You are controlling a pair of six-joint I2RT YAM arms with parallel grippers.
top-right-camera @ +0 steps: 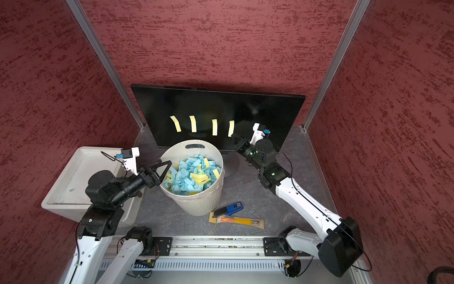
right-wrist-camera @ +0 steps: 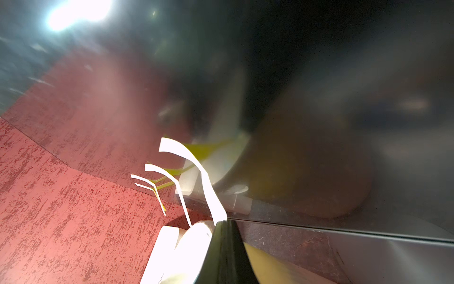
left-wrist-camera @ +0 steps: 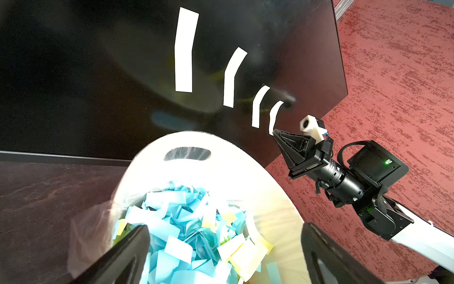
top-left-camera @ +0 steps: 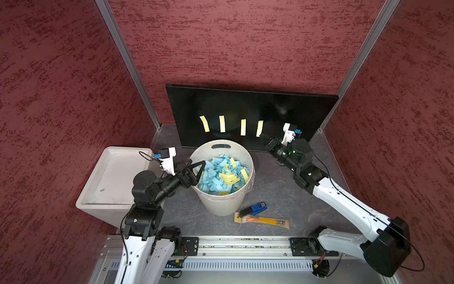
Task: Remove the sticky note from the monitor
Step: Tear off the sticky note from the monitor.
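On the far left of the table [top-left-camera: 282,196] sits a white tray [top-left-camera: 108,177]; next over, the left gripper [top-left-camera: 198,162] hangs just above the rim of the white bin [top-left-camera: 222,204], jaws spread wide and holding nothing; the bin is stuffed with blue and yellow paper scraps [top-left-camera: 216,177]; in front of it, a bit to the right, a blue-and-black stapler [top-left-camera: 254,208] lies beside a flat pack [top-left-camera: 264,220] of yellow-and-orange sticks (pencils or brushes, can't tell); behind the bin the monitor [top-left-camera: 245,105] stands upright by the back wall, with a row of yellow strips low on its screen; the three other notes [top-left-camera: 222,123] just hang there untouched; the sticky note [top-left-camera: 259,128] at the right end of the row is the one that matters, top end curling off the glass, bottom end against it; the right gripper [top-left-camera: 262,136] has its jaws pinched together on that bottom end, pretty clear in the right wrist view.
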